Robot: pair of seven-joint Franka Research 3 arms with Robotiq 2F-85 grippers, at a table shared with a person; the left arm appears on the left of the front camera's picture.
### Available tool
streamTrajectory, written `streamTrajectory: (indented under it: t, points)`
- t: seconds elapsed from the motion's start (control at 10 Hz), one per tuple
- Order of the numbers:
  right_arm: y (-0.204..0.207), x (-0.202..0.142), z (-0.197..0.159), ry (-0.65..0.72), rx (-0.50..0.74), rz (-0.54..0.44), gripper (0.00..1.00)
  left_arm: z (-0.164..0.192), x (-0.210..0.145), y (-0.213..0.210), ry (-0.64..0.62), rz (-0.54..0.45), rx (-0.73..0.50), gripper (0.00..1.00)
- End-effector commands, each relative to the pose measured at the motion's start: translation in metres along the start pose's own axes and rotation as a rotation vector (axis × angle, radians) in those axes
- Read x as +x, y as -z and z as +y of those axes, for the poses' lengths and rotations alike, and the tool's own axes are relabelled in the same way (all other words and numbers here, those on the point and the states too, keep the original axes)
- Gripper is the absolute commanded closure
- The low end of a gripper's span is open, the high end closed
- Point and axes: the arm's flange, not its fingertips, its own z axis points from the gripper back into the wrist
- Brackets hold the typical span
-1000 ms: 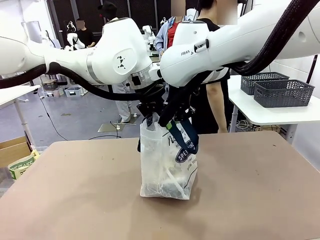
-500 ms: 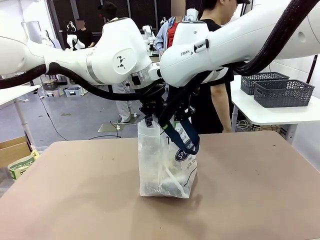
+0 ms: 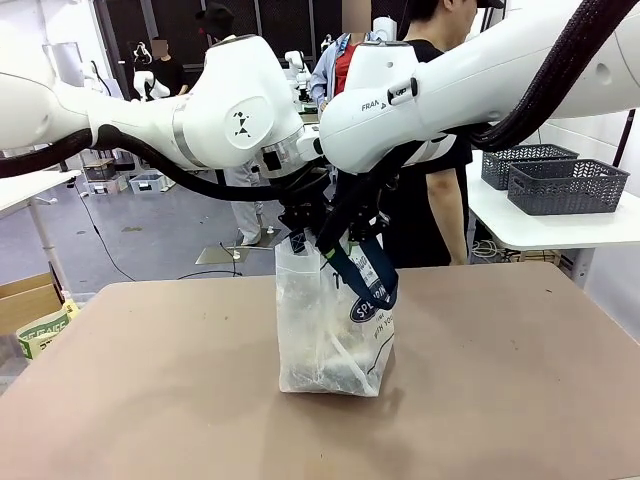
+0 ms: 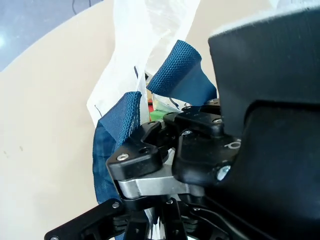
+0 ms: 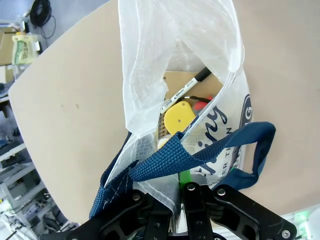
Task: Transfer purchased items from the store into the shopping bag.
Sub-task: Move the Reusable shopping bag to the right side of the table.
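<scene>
Shopping bag held upright by both grippers at the middle of the table

The brown table (image 3: 520, 380) carries the shopping bag (image 3: 330, 340) at its middle, where the translucent clear plastic is kept standing because its top is gripped from above by both arms. The left gripper (image 3: 298, 240) is seen closed tight on the bag's rim by a navy strap handle (image 4: 175, 62), and the right gripper (image 5: 177, 192) is likewise clamped shut on the bag's upper edge beside the other strap handle (image 5: 165, 157), so that the mouth is held between them. Through that mouth, items already lie inside: a yellow round piece (image 5: 179, 117), a black marker (image 5: 192, 85) and a brown card (image 5: 182, 80). The loading is judged largely done, and the two-sided hold appears meant to keep the soft bag from slumping. Grey mesh baskets (image 3: 565, 185) are set aside on a white side table (image 3: 520, 230), well apart from the bag.
</scene>
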Motion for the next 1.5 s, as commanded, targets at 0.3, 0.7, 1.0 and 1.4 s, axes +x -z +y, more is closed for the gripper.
streamTrajectory:
  t: [0.3, 0.7, 1.0, 1.4]
  points:
    - [-0.001, 0.002, -0.002, 0.007, 0.021, 0.001, 0.76, 0.0, 0.0, 0.0, 0.001, 0.0, 0.0, 1.0]
    - [-0.01, 0.012, -0.02, 0.026, 0.125, 0.014, 0.0, 0.0, 0.0, 0.0, 0.001, 0.0, 0.0, 1.0]
    - [-0.019, 0.021, -0.04, 0.059, 0.184, -0.004, 0.0, 0.0, 0.0, 0.0, 0.001, 0.0, 0.0, 1.0]
    - [-0.029, 0.035, -0.064, 0.098, 0.239, -0.017, 0.0, 0.0, 0.0, 0.0, 0.001, 0.0, 0.0, 1.0]
